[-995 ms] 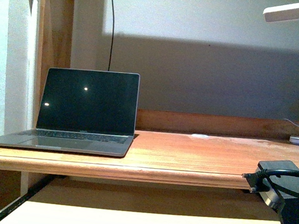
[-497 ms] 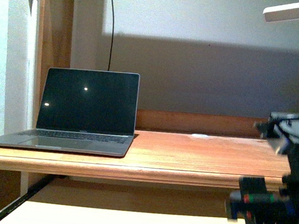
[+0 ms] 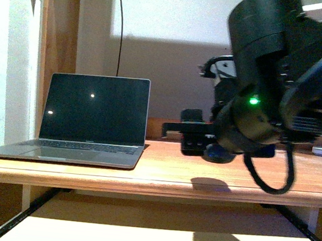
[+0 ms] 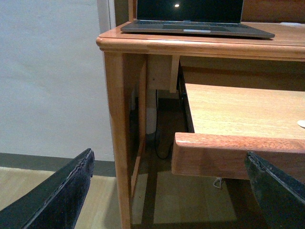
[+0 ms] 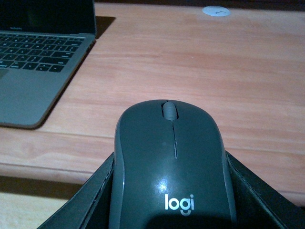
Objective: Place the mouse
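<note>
**As the right arm swings up, the mouse arrives over the desk**

Though our left gripper [image 4: 169,191] takes no part, we start with it. Its fingers [image 4: 62,191] are spread wide with nothing between them, low beside the desk leg [image 4: 116,143] and below the pull-out shelf [image 4: 238,109]. On the desk [image 3: 161,169] the laptop [image 3: 92,119] sits open at the left end, screen dark, just where it sat a second ago.

To its right lies a strip of bare wood, and this is where the change is. A second ago our right arm was low in the bottom right corner of the front view, beneath the desk's edge. Half a second ago it was rising. Now it fills the right half of that view, with our right gripper [image 3: 196,137] reaching leftward above the desktop and casting a shadow [image 3: 209,184] on the wood.

The right wrist view shows what it carries. The mouse [image 5: 169,162] is pinched between the two fingers, scroll wheel pointing toward the back of the desk. The laptop's corner is near on one side, and a small white disc [image 5: 215,11] lies well beyond.

We judge the lift done and the carry nearly so. The mouse is over the front part of the desk, seemingly not yet resting on it. What remains is to lower it onto the bare wood and let go.
</note>
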Robot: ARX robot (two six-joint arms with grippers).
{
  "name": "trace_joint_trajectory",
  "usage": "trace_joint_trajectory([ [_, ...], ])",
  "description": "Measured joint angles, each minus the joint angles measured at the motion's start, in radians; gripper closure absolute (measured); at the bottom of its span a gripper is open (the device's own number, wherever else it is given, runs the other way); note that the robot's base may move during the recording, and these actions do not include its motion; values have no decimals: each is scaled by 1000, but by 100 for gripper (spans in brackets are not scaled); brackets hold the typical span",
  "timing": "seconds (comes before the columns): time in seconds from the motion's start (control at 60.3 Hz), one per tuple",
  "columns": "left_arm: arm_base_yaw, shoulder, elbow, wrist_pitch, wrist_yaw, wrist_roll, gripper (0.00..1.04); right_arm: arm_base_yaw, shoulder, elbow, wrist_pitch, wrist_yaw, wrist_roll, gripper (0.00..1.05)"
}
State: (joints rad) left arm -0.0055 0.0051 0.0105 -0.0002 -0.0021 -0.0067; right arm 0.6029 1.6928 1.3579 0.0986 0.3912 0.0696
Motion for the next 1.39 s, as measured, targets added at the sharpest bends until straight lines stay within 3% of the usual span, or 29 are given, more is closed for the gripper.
trace_joint_trajectory([
  [0.232, 0, 0, 0, 0, 0, 0, 8, 60, 213, 265, -42, 82, -29, 49],
  [0.63, 0, 0, 0, 0, 0, 0, 8, 60, 462, 554, -135, 170, -48, 49],
  [1.227, 0, 0, 0, 0, 0, 0, 8, 16, 584, 713, -184, 231, -111, 49],
  [1.393, 0, 0, 0, 0, 0, 0, 8, 15, 585, 723, -191, 213, -116, 23],
])
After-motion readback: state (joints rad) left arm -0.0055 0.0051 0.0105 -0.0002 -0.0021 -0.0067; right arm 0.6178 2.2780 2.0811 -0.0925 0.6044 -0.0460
